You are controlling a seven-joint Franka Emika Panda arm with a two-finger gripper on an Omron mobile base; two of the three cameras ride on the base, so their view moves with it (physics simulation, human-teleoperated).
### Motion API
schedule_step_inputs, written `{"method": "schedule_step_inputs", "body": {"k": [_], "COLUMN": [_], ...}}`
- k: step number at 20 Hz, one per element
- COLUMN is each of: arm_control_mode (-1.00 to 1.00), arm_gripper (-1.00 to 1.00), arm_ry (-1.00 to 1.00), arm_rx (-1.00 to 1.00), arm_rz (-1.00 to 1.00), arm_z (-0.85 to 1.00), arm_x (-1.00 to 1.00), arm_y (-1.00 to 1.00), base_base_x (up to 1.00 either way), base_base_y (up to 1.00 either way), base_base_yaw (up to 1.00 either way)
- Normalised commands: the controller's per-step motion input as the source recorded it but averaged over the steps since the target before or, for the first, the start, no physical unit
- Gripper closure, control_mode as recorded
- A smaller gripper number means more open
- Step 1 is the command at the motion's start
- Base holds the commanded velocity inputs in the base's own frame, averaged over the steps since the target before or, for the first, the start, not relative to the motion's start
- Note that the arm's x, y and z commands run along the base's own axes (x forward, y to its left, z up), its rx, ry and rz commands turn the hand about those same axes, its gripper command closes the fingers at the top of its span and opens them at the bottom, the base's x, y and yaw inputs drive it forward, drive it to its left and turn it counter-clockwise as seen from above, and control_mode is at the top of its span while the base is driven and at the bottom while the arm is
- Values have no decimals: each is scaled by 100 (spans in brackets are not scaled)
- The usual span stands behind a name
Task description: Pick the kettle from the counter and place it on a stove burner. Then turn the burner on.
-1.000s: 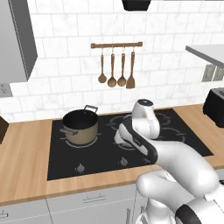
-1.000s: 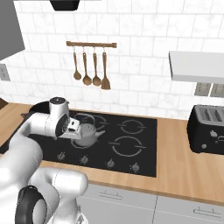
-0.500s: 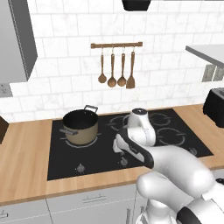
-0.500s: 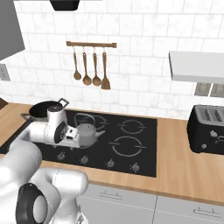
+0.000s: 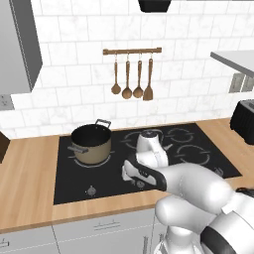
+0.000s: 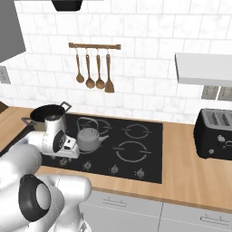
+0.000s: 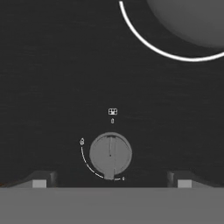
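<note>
The grey kettle (image 6: 89, 138) stands upright on the front middle burner of the black cooktop (image 6: 140, 149), its spout to the right. In the left base view my arm partly hides it. My gripper (image 6: 68, 153) hangs low beside the kettle at the cooktop's front knob row, apart from it. In the hand view the gripper (image 7: 110, 180) is open, fingertips (image 7: 39, 180) wide on either side of a round grey knob (image 7: 110, 155) just below. A white ring arc (image 7: 144, 41) and a grey rounded body (image 7: 192, 22) show at top right. In the left base view the gripper (image 5: 130, 174) points down at the cooktop's front.
A tan pot (image 5: 91, 144) with a black rim sits on the back left burner. More knobs (image 6: 113, 170) line the cooktop's front. A black toaster (image 6: 217, 133) stands on the wood counter (image 6: 190, 176) at right. Utensils (image 5: 131, 82) hang on the wall.
My hand has drawn back from the kettle, dropping down and toward the cooktop's front edge over the knobs. The kettle stays on its burner.
</note>
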Motion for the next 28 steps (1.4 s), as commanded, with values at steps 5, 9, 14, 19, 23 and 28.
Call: {"method": "schedule_step_inputs", "body": {"k": [5, 9, 14, 19, 23, 28], "arm_control_mode": [-100, -100, -100, -100, -100, -100], "arm_gripper": [-100, -100, 100, 100, 100, 100], "arm_ry": [0, 0, 0, 0, 0, 0], "arm_rx": [0, 0, 0, 0, 0, 0], "arm_rz": [0, 0, 0, 0, 0, 0], "arm_z": [-20, -24, -25, -25, -5, -1], "arm_x": [3, 0, 0, 0, 0, 0], "arm_y": [0, 0, 0, 0, 0, 0], "base_base_x": [0, 0, 0, 0, 0, 0], "base_base_y": [0, 0, 0, 0, 0, 0], "base_base_yaw": [0, 0, 0, 0, 0, 0]}}
